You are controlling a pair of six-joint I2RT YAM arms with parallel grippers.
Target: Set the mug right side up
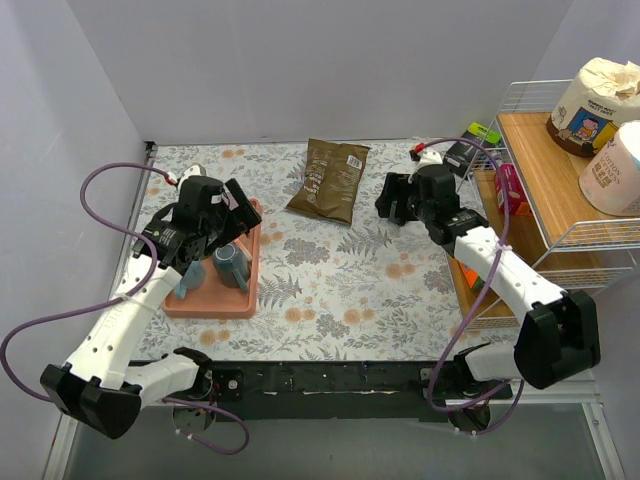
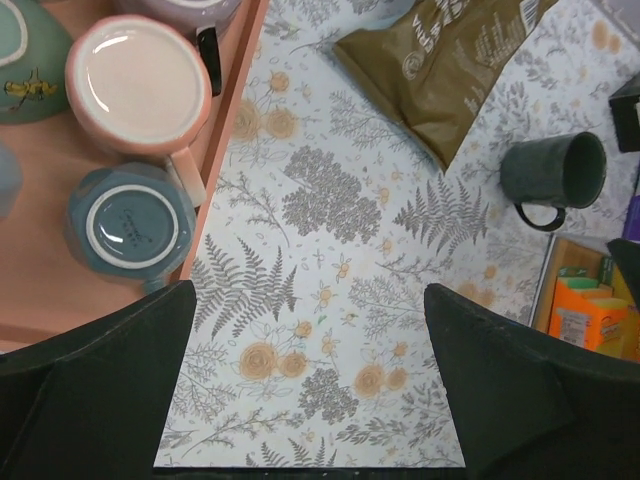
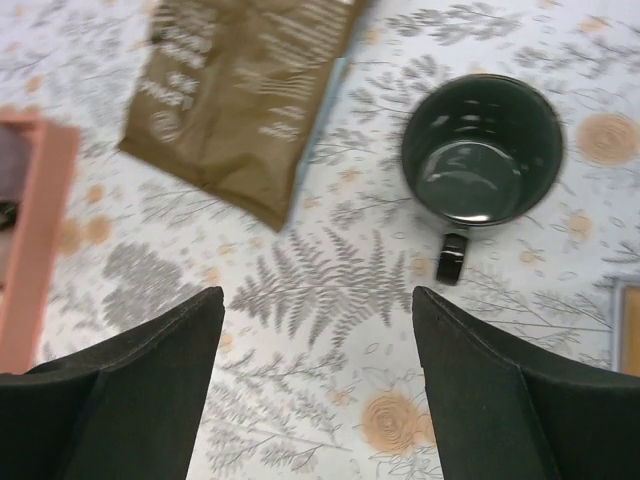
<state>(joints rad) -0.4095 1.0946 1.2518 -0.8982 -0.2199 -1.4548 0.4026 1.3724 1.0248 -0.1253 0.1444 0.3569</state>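
Note:
A dark green mug (image 3: 483, 150) stands upright on the floral tablecloth with its opening up and its handle (image 3: 451, 258) pointing toward my right gripper. It also shows in the left wrist view (image 2: 555, 175), far right. My right gripper (image 3: 318, 320) is open and empty, hovering just short of the mug and apart from it. In the top view the right gripper (image 1: 395, 200) hides the mug. My left gripper (image 2: 308, 330) is open and empty above the right edge of a pink tray (image 2: 225, 150); it also shows in the top view (image 1: 215, 235).
The tray (image 1: 215, 300) holds several upside-down mugs, among them a pink one (image 2: 138, 85) and a blue one (image 2: 130, 225). A brown pouch (image 1: 330, 178) lies at the back middle. A wire shelf (image 1: 560, 235) with paper rolls stands at the right.

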